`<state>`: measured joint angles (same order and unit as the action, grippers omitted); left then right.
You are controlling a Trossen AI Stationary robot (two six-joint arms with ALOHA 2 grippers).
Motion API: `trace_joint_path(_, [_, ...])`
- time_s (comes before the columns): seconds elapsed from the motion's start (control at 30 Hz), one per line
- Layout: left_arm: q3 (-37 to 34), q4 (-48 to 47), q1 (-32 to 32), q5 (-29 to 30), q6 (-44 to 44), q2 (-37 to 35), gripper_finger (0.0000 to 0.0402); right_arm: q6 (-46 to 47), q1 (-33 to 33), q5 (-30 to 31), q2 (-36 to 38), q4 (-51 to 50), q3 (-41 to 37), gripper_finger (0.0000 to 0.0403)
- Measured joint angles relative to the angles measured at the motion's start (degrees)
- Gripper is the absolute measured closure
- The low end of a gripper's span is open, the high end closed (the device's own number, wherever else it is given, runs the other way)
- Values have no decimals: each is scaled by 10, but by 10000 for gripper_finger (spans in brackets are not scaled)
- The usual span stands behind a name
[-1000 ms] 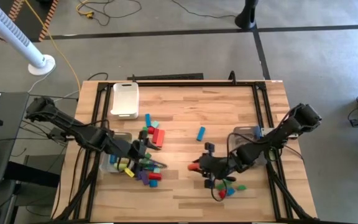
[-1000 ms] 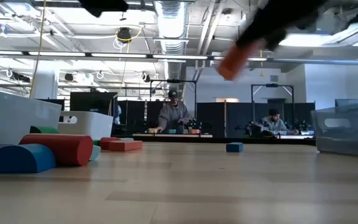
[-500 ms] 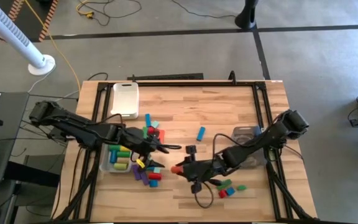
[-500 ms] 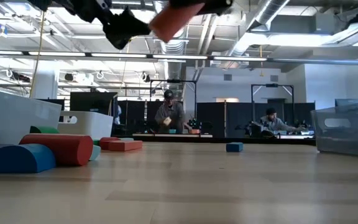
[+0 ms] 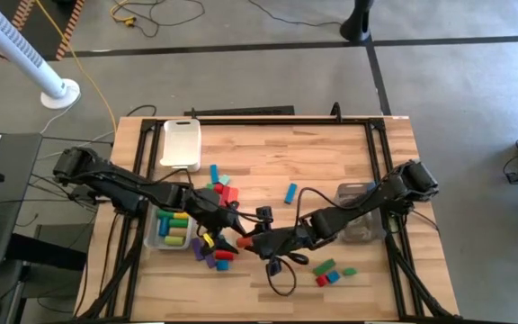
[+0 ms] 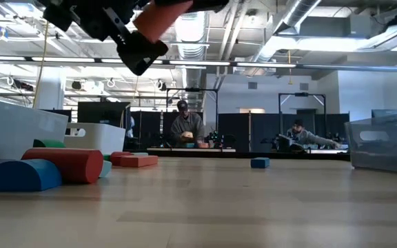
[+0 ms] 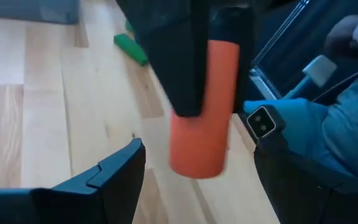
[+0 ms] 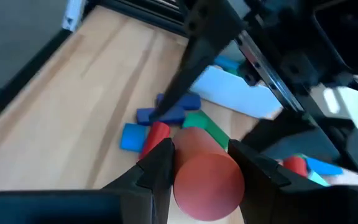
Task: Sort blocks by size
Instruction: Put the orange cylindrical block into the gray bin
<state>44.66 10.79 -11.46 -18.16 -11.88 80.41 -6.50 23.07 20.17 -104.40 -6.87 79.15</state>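
An orange-red cylinder block (image 7: pixel 204 112) hangs in the air over the table's middle, with my right gripper (image 8: pixel 201 152) shut on it; in the high view the cylinder (image 5: pixel 244 243) shows just left of centre. My left gripper (image 7: pixel 197 155) is open and faces it. Its two fingers stand on either side of the cylinder's free end without touching. Other blocks lie loose on the wood: a heap (image 5: pixel 216 255) near the left bin, a group (image 5: pixel 220 191) farther back, a few (image 5: pixel 331 273) at the near right, and one blue bar (image 5: pixel 290 193). My right gripper pinches the cylinder's curved sides (image 8: pixel 185 162) between its two fingers, which lie along the block. It comes slanting down from the table's right. The cylinder's free end (image 7: pixel 194 163) sticks out past the fingertips. The block is lifted clear of the table.
A clear bin (image 5: pixel 174 229) holding blocks stands at the left, another clear bin (image 5: pixel 360 211) at the right, and a white tray (image 5: pixel 181 144) at the far left. In the low view a red cylinder (image 6: pixel 64 165) and a blue half-round (image 6: pixel 19 176) lie at the left. People sit in the room behind.
My right gripper has carried the orange-red cylinder toward the table's left and a little higher, rolling as it went. My left gripper has come away from the left bin toward the table's middle and the cylinder, sinking and turning, and has stayed open.
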Motion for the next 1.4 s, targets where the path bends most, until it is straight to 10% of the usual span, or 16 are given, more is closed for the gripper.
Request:
trace_joint_path(0.53, [1, 34, 2, -22, -12, 3, 117, -22, -15, -25, 0, 45, 0, 240])
trace_joint_path(1.13, [1, 29, 3, -22, 6, 3, 278, -24, -19, -39, 0, 55, 0, 240])
trace_joint_path(1.4, [1, 17, 3, -18, 16, 3, 283, -10, -19, -39, 0, 42, 0, 222])
